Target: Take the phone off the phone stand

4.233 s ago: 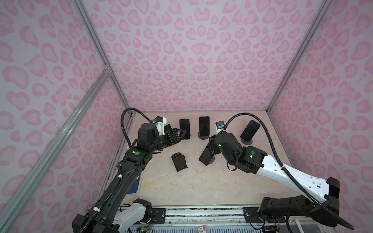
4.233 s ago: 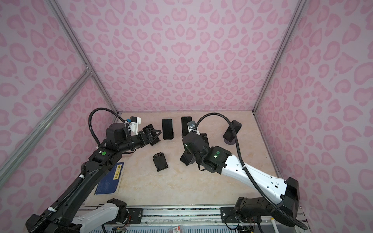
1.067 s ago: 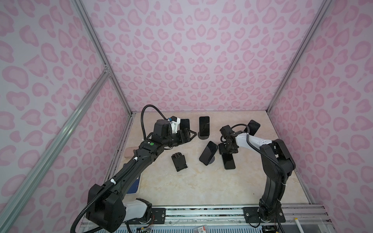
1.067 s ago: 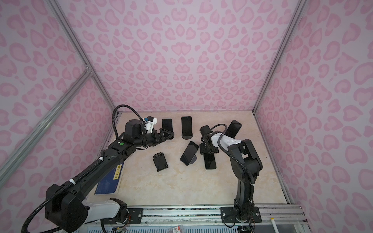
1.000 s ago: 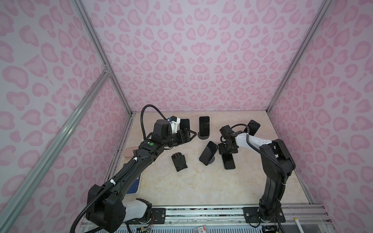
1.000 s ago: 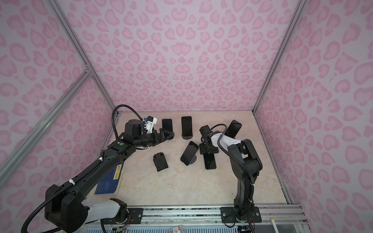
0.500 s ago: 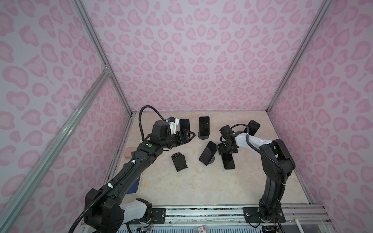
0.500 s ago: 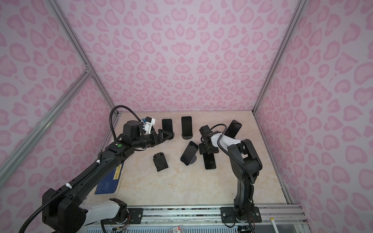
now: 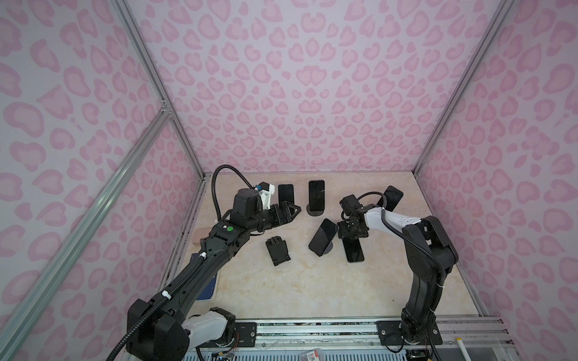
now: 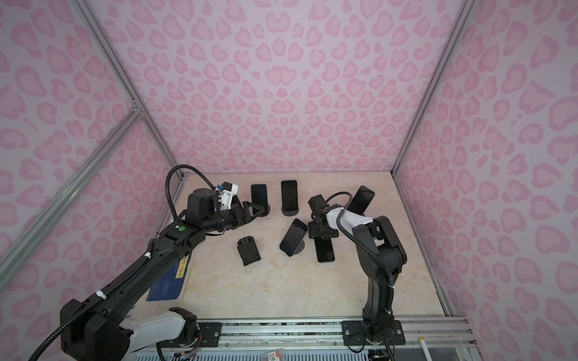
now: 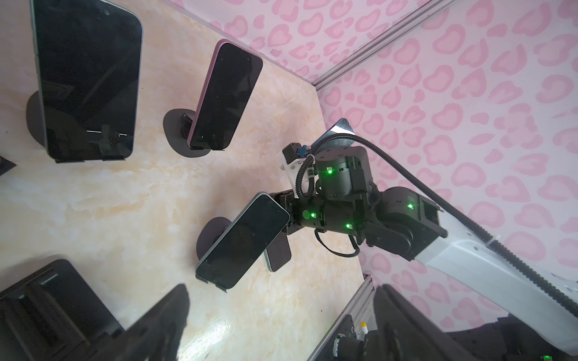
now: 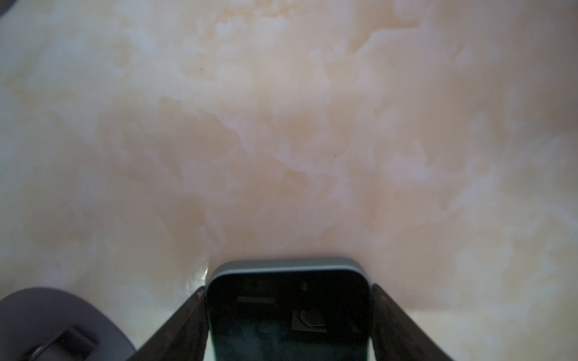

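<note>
At the right-centre of the marble-patterned tabletop (image 9: 312, 297), the phone (image 9: 355, 253) lies flat, dark face up, and rests on no stand. We judge the removal itself complete for this unit.

**End effectors**
- The right gripper (image 9: 349, 239) sits low over the rear end of the phone. In the right wrist view, its fingers (image 12: 184, 325) flank the two long edges of the phone, close against them. We cannot tell whether they press on the edges or stand just clear, so we treat the grip as undetermined.
- The left gripper (image 9: 292, 211) hovers above the table with its jaws spread wide and nothing between them. It is near the rear-left phone (image 9: 286, 195) and, as far as both top views show, apart from it.

**Other items**
- A tilted phone (image 9: 323, 237) sits on a round-base stand (image 11: 211, 233), just beside the flat phone.
- A rear-centre phone (image 9: 316, 193) stands upright on its own base.
- A rear-right phone (image 9: 392, 197) leans behind the right arm, and its support is hidden.
- A black folding stand (image 9: 276, 251) lies empty on the table.

**Work left**
We judge that the right gripper has yet to release, if it has not done so, and to lift clear without dragging the phone. The task names one phone. We cannot tell whether the mounted ones count.
</note>
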`<state>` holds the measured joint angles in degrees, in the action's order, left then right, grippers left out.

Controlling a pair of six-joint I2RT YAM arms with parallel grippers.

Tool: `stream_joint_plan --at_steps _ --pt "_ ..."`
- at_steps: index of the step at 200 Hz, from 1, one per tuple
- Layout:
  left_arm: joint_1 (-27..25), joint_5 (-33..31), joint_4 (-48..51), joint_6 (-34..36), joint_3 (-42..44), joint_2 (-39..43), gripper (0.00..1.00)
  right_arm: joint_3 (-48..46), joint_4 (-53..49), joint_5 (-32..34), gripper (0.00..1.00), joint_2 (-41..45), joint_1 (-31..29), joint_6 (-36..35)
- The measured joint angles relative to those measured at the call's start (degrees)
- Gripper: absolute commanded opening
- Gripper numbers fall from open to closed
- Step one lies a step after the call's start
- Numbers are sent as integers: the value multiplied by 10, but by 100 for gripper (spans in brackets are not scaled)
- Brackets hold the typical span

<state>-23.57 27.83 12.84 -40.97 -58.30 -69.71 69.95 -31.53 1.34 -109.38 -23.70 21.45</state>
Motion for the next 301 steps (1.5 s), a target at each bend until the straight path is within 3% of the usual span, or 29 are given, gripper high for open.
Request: stream_joint_plan --at_steps 87,171,301 --pt "0 -12 11 0 4 16 95 -4 2 4 81 7 2 4" --pt "0 -18 30 1 -29 23 95 10 -27 21 82 83 8 3" --pt "0 -86 59 11 6 150 96 -70 -88 88 83 379 -8 37"
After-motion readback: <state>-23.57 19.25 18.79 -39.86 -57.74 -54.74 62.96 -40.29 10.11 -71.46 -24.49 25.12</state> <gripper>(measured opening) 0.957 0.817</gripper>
